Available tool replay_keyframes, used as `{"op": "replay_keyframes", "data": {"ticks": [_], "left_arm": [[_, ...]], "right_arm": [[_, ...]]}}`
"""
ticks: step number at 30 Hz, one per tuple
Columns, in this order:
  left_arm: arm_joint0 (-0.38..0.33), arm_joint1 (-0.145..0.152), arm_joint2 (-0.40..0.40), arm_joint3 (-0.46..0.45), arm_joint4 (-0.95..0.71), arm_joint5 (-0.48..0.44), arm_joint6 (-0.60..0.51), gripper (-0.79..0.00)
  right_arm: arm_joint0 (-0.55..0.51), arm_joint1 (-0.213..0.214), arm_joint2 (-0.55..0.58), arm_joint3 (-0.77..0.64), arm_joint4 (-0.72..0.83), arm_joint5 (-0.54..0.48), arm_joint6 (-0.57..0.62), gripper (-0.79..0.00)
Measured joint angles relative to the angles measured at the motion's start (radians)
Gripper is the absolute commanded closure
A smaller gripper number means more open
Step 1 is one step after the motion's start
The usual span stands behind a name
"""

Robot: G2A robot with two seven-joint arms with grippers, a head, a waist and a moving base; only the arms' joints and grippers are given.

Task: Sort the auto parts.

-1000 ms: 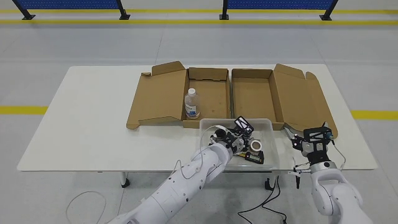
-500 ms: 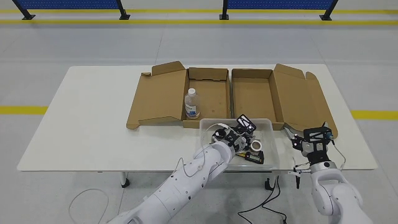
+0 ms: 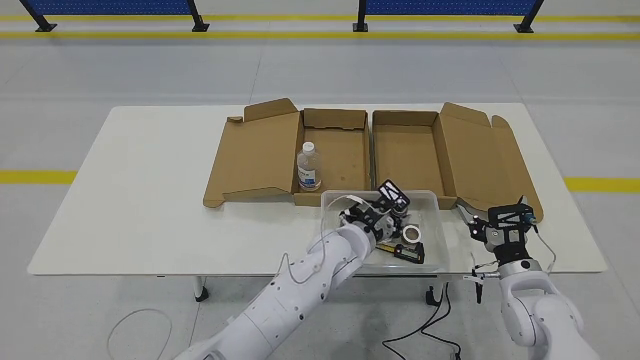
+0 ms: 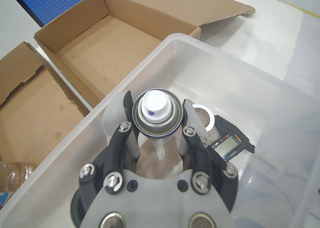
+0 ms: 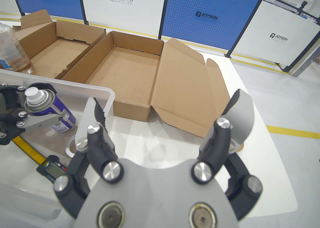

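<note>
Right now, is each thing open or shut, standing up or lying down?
left gripper, shut on the spray can.
right gripper, open, holding nothing.
spray can, upright, nozzle uncovered.
left cardboard box, open.
right cardboard box, open.
water bottle, standing upright, cap on.
digital caliper, lying flat in the plastic bin.
tape roll, lying flat in the bin.

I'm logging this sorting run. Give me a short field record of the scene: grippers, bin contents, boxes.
left gripper: shut on the spray can, which is upright within the clear bin
right gripper: open, holding nothing, above the table beside the bin
also in bin: tape roll, digital caliper
cardboard boxes: left box and right box, open, side by side beyond the bin
water bottle: upright at the left box's near end
</note>
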Motion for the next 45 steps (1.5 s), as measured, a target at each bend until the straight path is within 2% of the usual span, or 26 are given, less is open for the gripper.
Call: {"op": "replay_keyframes", "data": {"ticks": [8, 17, 21, 27, 34, 38, 45], "left_arm": [[0.058, 0.031, -0.062, -0.158, 0.018, -0.069, -0.057, 0.0], [0.141, 0.063, -0.148, -0.408, -0.018, -0.134, -0.196, 0.0], [0.181, 0.083, -0.192, -0.512, 0.023, -0.169, -0.236, 0.0], [0.224, 0.103, -0.247, -0.591, 0.053, -0.191, -0.248, 0.0], [0.202, 0.108, -0.275, -0.572, 0.081, -0.149, -0.227, 0.0], [0.144, 0.099, -0.268, -0.507, 0.086, -0.087, -0.206, 0.0], [0.023, 0.078, -0.224, -0.337, 0.119, -0.007, -0.149, 0.0]], "right_arm": [[0.0, 0.0, 0.0, 0.0, 0.0, 0.0, 0.0, -0.785], [0.0, 0.0, 0.0, 0.0, 0.0, 0.0, 0.0, -0.785], [0.0, 0.0, 0.0, 0.0, 0.0, 0.0, 0.0, -0.785], [0.0, 0.0, 0.0, 0.0, 0.0, 0.0, 0.0, -0.785], [0.0, 0.0, 0.0, 0.0, 0.0, 0.0, 0.0, -0.785], [0.0, 0.0, 0.0, 0.0, 0.0, 0.0, 0.0, -0.785], [0.0, 0.0, 0.0, 0.0, 0.0, 0.0, 0.0, -0.785]]}}
